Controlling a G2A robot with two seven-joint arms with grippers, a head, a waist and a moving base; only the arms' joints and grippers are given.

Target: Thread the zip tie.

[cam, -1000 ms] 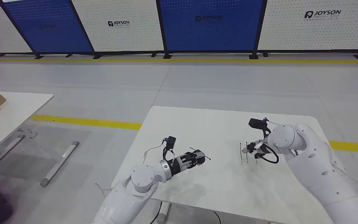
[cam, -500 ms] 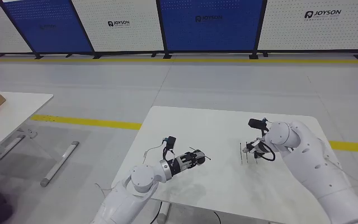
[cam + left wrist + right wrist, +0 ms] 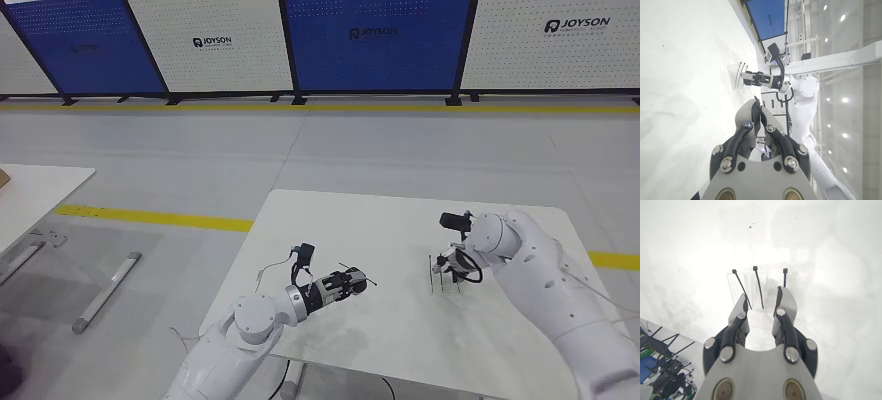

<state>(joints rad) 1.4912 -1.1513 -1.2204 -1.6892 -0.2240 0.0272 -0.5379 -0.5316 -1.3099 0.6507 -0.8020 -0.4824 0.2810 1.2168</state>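
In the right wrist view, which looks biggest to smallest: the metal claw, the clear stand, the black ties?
1. right gripper, though it sits nearest the camera.
2. clear stand.
3. zip ties; two look alike, the third is partly hidden.

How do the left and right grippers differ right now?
The left gripper is shut on a thin black zip tie; the right gripper is open and holds nothing. The left gripper hangs over bare white table; the right gripper is at the clear plastic stand bearing three black zip ties. Both have silver fingers with black pads.
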